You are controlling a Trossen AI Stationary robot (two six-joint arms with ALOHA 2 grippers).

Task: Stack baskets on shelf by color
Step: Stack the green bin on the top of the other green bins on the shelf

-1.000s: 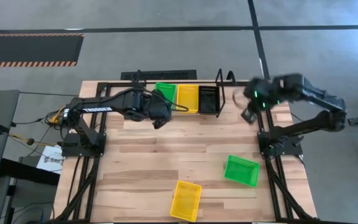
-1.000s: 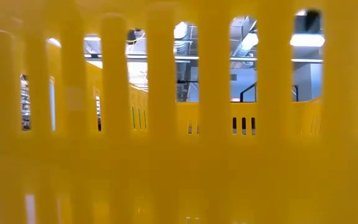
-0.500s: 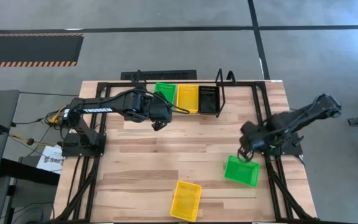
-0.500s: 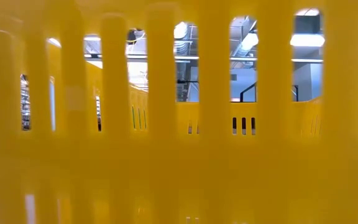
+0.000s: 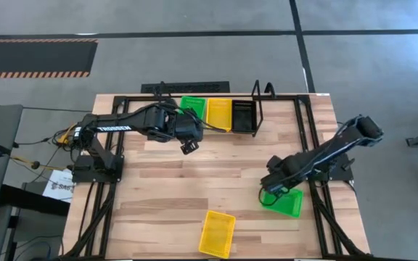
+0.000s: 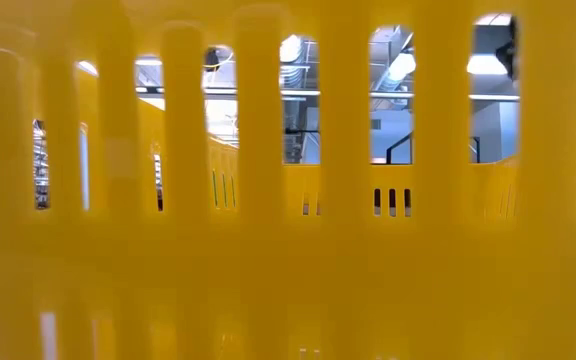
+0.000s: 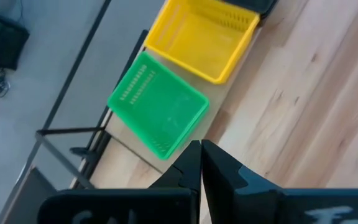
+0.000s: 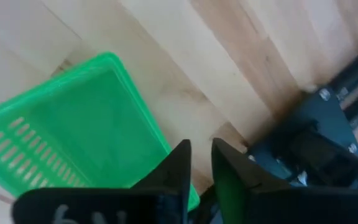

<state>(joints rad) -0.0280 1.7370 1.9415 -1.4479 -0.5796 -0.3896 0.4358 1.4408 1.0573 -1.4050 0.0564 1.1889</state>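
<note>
On the shelf sit green, yellow and black stacks; right gripper, fingers slightly parted, reaches the loose green basket, probably ungripped; a yellow basket waits; left gripper closed, empty.

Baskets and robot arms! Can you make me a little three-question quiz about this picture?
1. True or false: the shelf holds green, yellow and black baskets side by side.
2. Which basket is the right pincer reaching for? A) the loose green basket B) the loose yellow basket C) a black one
3. Fill in: the left pincer hovers near the ____ and its fingers are shut.

Key: 1 true; 2 A; 3 shelf
</note>
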